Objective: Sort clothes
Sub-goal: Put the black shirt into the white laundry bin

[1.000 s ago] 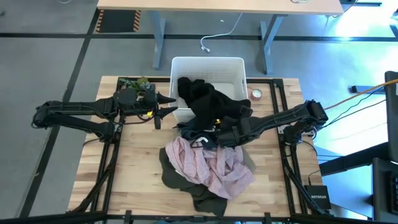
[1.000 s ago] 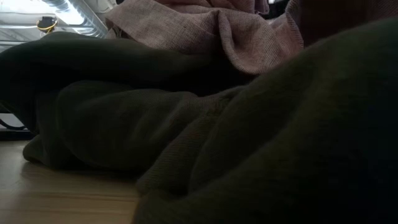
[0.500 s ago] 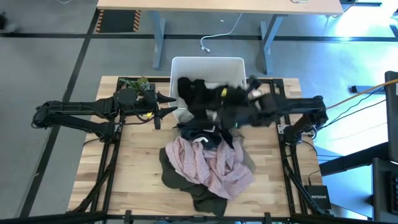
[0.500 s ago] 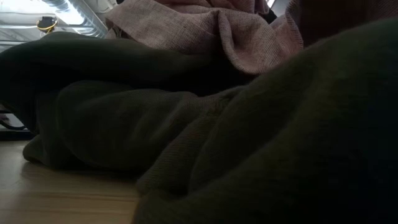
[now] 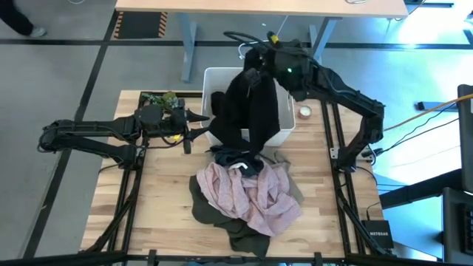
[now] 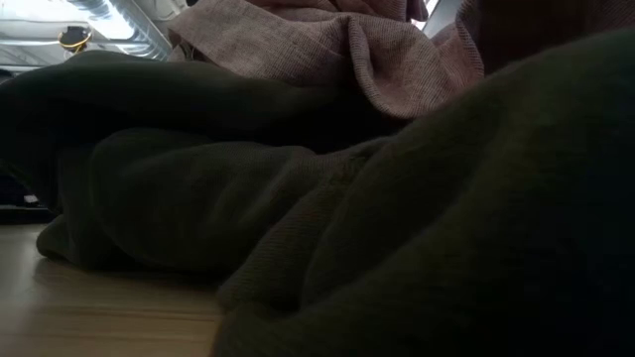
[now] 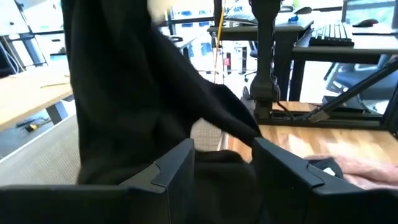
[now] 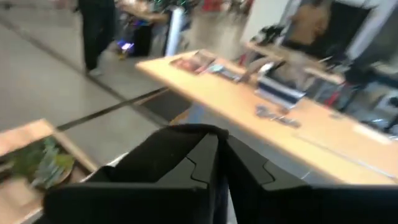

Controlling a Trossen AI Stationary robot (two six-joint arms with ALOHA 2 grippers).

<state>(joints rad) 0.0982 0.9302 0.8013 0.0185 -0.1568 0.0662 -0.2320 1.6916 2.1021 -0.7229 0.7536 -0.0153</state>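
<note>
My right gripper (image 5: 259,58) is raised high over the white bin (image 5: 284,89) and is shut on a black garment (image 5: 247,103). The garment hangs in a long drape over the bin. My left gripper (image 5: 198,125) is open and empty at the bin's left side, and the hanging black garment (image 7: 124,93) shows beyond its fingers. A pale pink garment (image 5: 247,196) lies on a dark olive one (image 5: 222,218) in a pile at the table's middle. More black cloth (image 5: 235,157) lies at the pile's far end. The low view is filled by the olive garment (image 6: 397,248) and the pink one (image 6: 327,40). My right gripper pinches the black garment's top end (image 8: 158,152) between its two shut fingers (image 8: 205,155), coming from the side. One layer or several, I cannot tell. The garment hangs straight below the gripper across the bin. Its lower end (image 5: 250,144) reaches past the bin's near rim to the pile.
A small green plant (image 5: 162,98) stands at the far left by the left arm. A small candle lies right of the bin. Bare wood (image 5: 162,192) shows left and right of the pile. A desk (image 5: 259,7) stands beyond the table.
My right gripper has risen from low over the pile's far end and swung toward the far edge, above the bin. It has drawn the black garment up with it. The garment was bunched over the bin's front and now hangs long. The pile has stayed put.
</note>
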